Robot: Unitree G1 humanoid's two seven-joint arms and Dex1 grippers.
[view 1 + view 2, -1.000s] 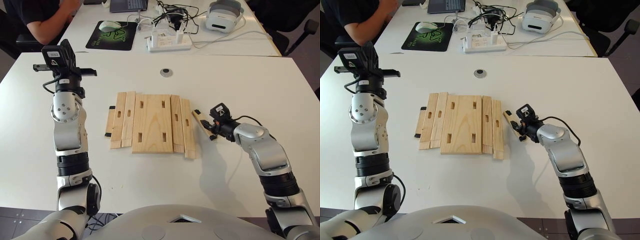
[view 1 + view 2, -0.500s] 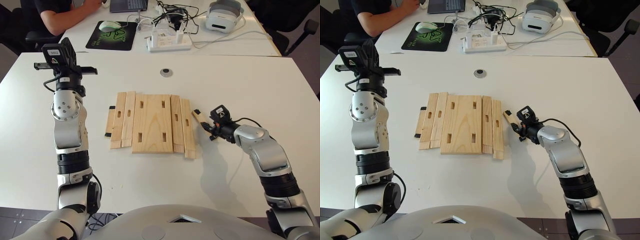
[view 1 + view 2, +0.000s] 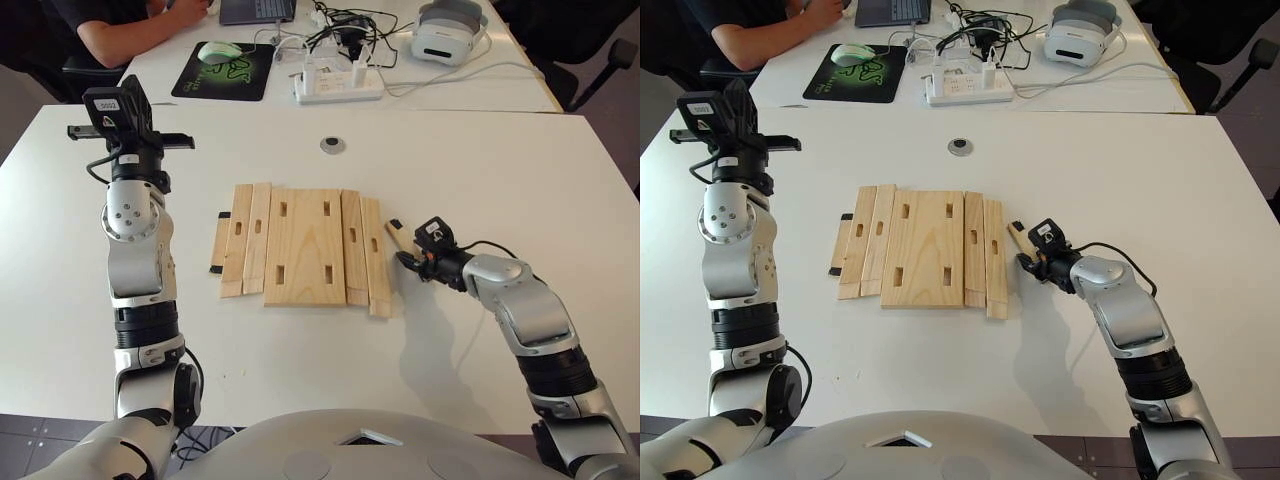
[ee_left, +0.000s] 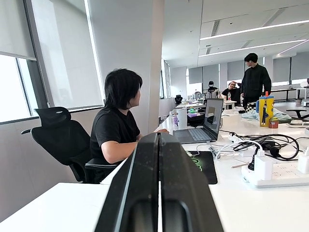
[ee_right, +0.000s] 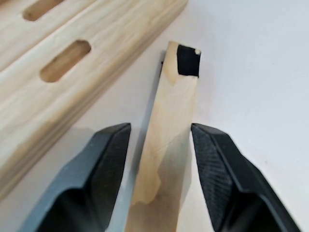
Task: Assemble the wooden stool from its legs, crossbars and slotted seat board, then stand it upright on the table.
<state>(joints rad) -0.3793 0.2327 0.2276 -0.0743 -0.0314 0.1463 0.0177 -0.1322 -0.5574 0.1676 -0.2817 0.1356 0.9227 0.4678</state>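
The slotted seat board lies flat at the middle of the white table. Slotted leg boards flank it on the left and right. A short crossbar lies by the left legs. Another short crossbar with a black end lies just right of the right legs. My right gripper is low on the table and open, one finger on each side of this crossbar. My left gripper is shut on nothing and held high over the table's far left, away from the wood.
A round cable port sits in the table behind the boards. The desk beyond holds a power strip, a mouse pad and a white headset; a person sits there. Bare table lies in front and to the right.
My right gripper has slid in toward the boards along the right crossbar and now straddles it. The left arm has stayed in place.
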